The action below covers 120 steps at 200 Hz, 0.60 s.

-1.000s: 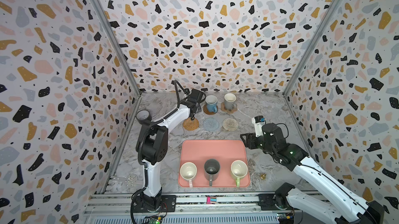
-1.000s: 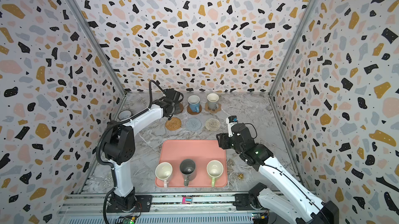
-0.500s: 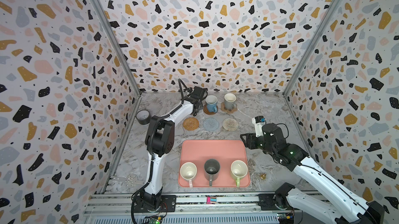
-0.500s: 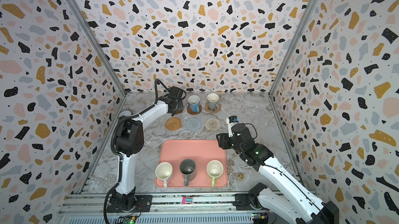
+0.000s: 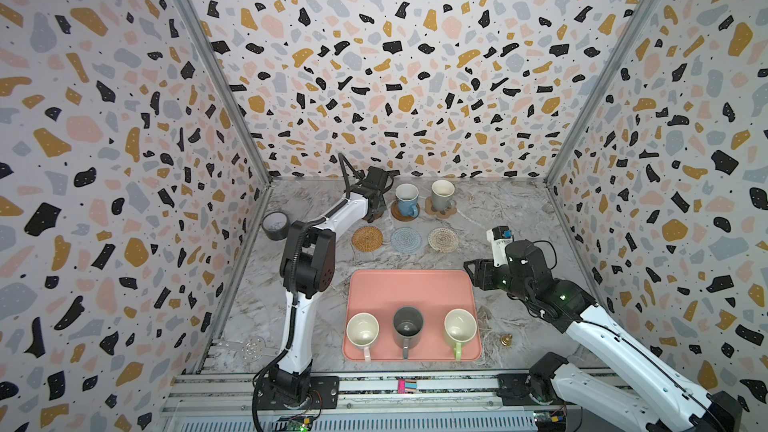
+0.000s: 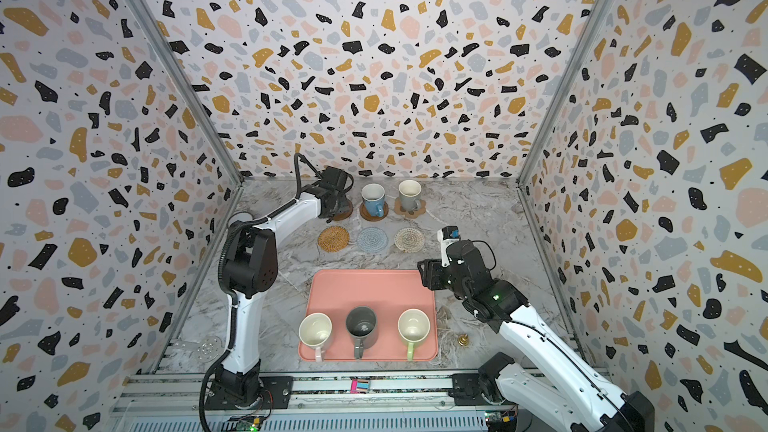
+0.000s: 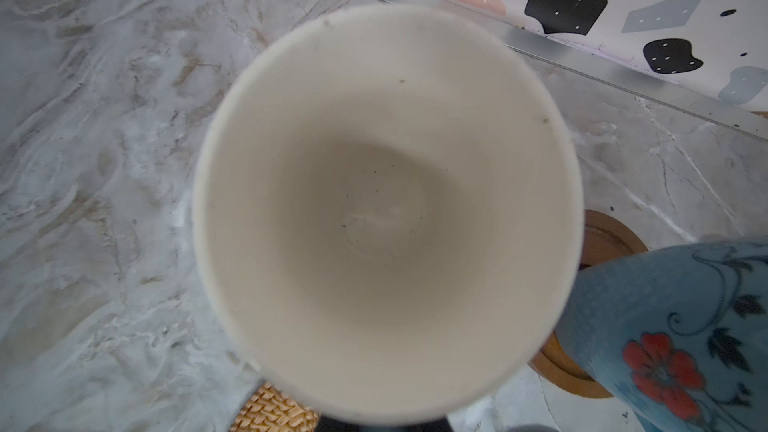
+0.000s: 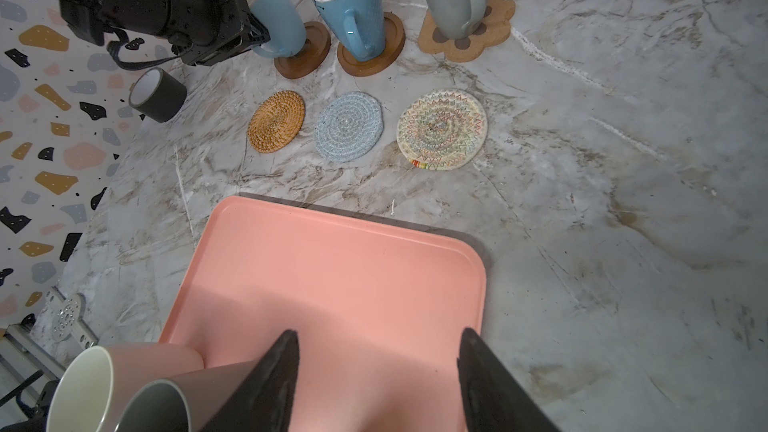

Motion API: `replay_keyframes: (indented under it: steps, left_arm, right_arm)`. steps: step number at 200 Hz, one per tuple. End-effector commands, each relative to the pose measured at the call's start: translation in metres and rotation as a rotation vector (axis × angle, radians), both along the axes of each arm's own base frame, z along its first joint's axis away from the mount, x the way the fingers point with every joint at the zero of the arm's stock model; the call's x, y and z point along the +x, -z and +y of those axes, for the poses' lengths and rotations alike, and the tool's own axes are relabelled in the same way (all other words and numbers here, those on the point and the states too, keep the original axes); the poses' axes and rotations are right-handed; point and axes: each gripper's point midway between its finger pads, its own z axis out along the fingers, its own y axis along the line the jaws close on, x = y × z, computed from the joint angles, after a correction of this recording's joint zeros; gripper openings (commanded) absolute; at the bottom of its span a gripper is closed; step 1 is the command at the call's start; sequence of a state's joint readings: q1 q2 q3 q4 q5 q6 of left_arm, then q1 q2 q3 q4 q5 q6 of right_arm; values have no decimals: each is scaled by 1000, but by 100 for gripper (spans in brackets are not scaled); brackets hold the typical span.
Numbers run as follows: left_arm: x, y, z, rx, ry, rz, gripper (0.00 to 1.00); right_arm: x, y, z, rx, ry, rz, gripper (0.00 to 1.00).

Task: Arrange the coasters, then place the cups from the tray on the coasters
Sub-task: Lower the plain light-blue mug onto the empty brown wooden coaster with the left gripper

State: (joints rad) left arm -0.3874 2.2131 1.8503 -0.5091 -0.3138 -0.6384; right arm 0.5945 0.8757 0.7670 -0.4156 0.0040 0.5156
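Observation:
My left gripper point(image 5: 374, 206) is at the back left, shut on the handle of the light blue cup point(image 8: 274, 9), whose base meets a brown wooden coaster point(image 8: 303, 55). The left wrist view looks into its cream inside point(image 7: 386, 209). Beside it, the deeper blue cup point(image 5: 406, 199) stands on the other wooden coaster, and the grey-beige cup point(image 5: 442, 195) on the paw coaster point(image 5: 446, 211). The rattan point(image 5: 367, 237), pale blue point(image 5: 405, 238) and cream point(image 5: 443, 239) coasters lie bare. The tray point(image 5: 411, 288) holds pink point(image 5: 362, 329), dark grey point(image 5: 408, 326) and green point(image 5: 459, 327) cups. My right gripper point(image 8: 378, 338) hangs open over the tray's far right corner.
A dark grey tape roll point(image 5: 275, 226) stands by the left wall. A perforated metal disc point(image 5: 253, 347) lies at the front left. A small brass bell point(image 5: 505, 339) sits right of the tray. Patterned walls close in three sides.
The left arm's elbow has swung to the right, uncovering the tape roll, while its gripper stays at the back-left coaster with the cup. The right arm has not moved.

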Motion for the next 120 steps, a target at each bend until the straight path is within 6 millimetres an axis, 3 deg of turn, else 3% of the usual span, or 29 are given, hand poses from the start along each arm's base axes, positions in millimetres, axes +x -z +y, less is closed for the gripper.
replay_keyframes:
  steps: [1, 120]
  left_arm:
    - [20, -34, -4, -21, 5, -108, 11]
    - [18, -19, -3, 6, 24, -70, 11]
  right_arm:
    - [-2, 1, -4, -3, 13, 6, 63]
    - [-4, 9, -6, -7, 22, 21, 63]
